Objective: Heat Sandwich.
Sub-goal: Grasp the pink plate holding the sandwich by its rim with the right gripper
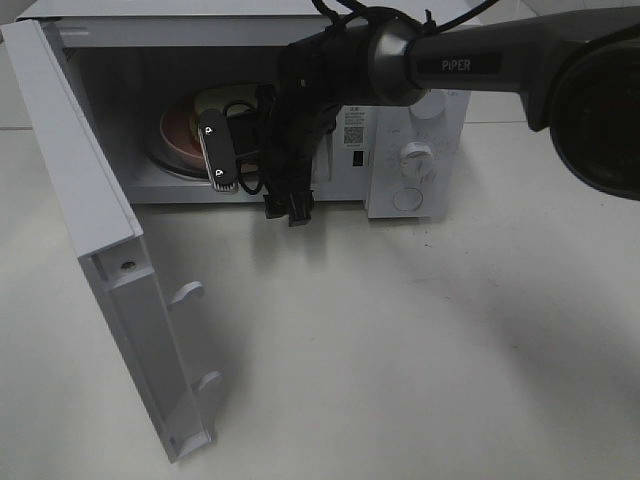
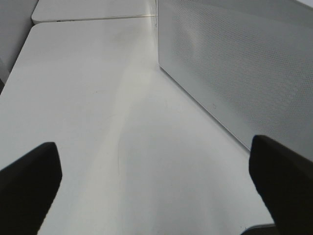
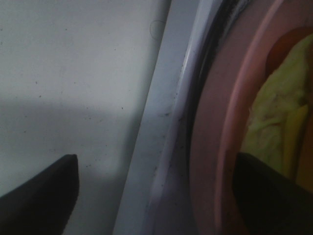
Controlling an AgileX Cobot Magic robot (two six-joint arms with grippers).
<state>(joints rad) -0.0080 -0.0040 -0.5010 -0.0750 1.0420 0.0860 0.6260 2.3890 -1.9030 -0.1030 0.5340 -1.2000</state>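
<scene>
Right wrist: sandwich (image 3: 276,117) beside hand (image 3: 156,196).

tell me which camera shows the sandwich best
The right wrist view: the yellowish sandwich fills the frame's edge on the pink plate, close up. The exterior high view shows the plate and part of the sandwich behind the gripper; the left wrist view shows none of it.

A pale white table (image 1: 420,350) carries it all — the white microwave (image 1: 410,150) sits straight on it toward the back, its door (image 1: 100,260) swung wide out over the tabletop. The surface is smooth, faintly speckled — a second tabletop (image 2: 93,10) adjoins it.
</scene>
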